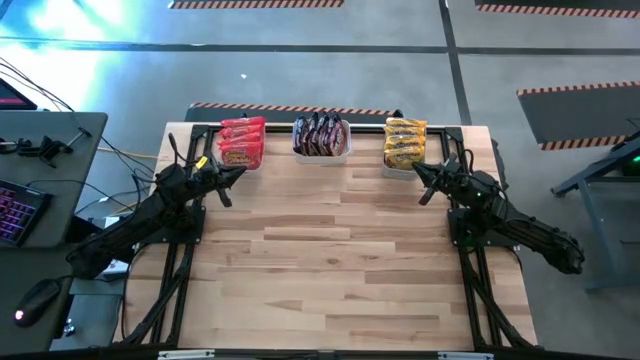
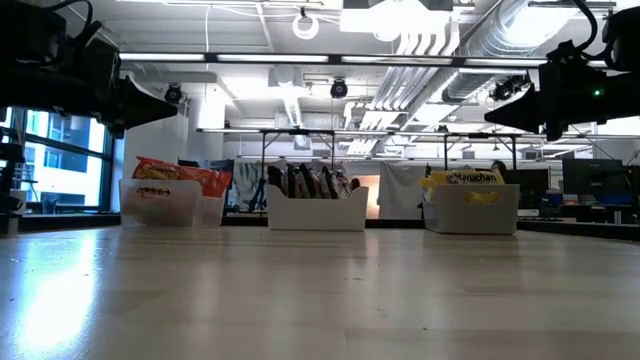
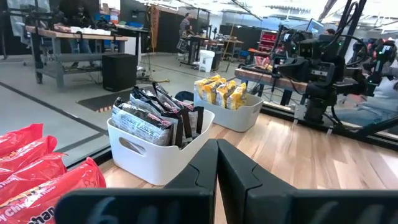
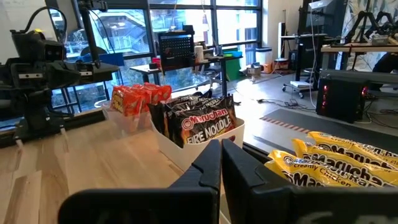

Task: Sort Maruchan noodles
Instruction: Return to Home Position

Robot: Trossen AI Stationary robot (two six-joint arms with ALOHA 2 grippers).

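Starting nearest, the counter (image 1: 330,270): we see pale wood planks between dark side rails.
Left end effector (image 1: 238,172): we find it raised above the counter on the left side. Its fingers (image 3: 199,171) are pressed together with nothing between them, and it points toward the far row.
Right end effector (image 1: 420,172): we find it raised on the right side, near the yellow packets. Its fingers (image 4: 205,168) are likewise closed on nothing.
Red-orange packets (image 1: 241,142): we see them stacked in a clear tub (image 2: 160,205) at the left of the counter's far edge.
Dark packets (image 1: 320,133): we see them standing on edge in the middle white bin (image 2: 317,212), apart from its neighbours.
Yellow packets (image 1: 404,140): we see them filling the right white bin (image 2: 472,212) in the same row.
Room (image 2: 320,90): beyond the counter we see workbenches, windows and ceiling ducts.
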